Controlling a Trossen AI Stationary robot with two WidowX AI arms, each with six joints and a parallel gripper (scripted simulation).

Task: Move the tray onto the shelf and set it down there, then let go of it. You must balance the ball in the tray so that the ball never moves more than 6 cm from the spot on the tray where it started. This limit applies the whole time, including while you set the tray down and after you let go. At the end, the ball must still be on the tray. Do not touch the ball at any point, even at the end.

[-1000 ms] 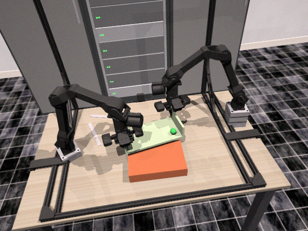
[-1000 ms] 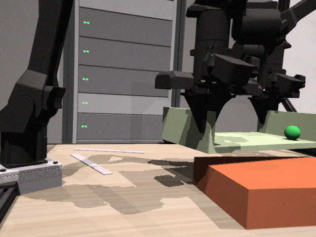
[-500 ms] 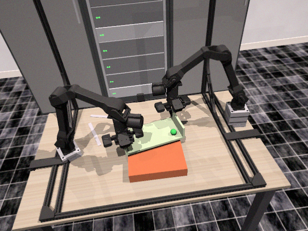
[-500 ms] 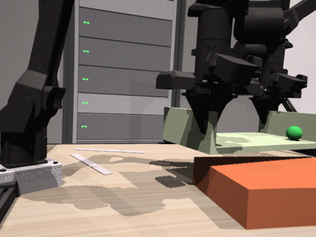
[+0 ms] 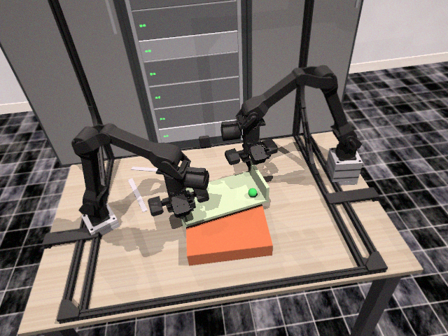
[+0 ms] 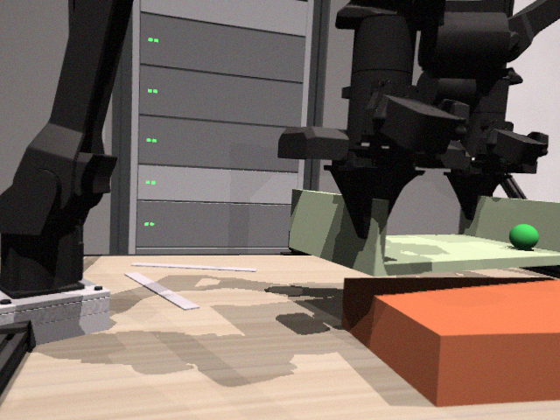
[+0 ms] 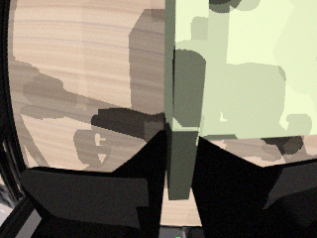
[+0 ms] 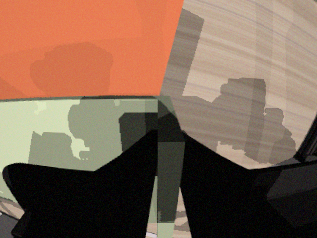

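The pale green tray (image 5: 260,182) (image 6: 451,266) (image 7: 258,45) (image 8: 15,124) is held off the table, at the back edge of the orange shelf (image 5: 227,234) (image 6: 497,311) (image 8: 99,25) and slightly above its top. The green ball (image 5: 252,192) (image 6: 523,236) rests on the tray floor near the end wall on the top view's right. My left gripper (image 5: 249,167) (image 6: 470,215) (image 7: 173,136) is shut on that wall's far end. My right gripper (image 6: 368,227) (image 8: 164,136) is shut on the opposite wall near the shelf; its fingertips are hidden in the top view. The ball is outside both wrist views.
Two white strips (image 5: 137,195) (image 6: 163,290) lie on the table (image 5: 307,231) beyond the tray's right-gripper end. A black frame beam (image 5: 217,288) runs along the table's front edge. The arm bases stand at the table's two sides, with upright frame posts behind.
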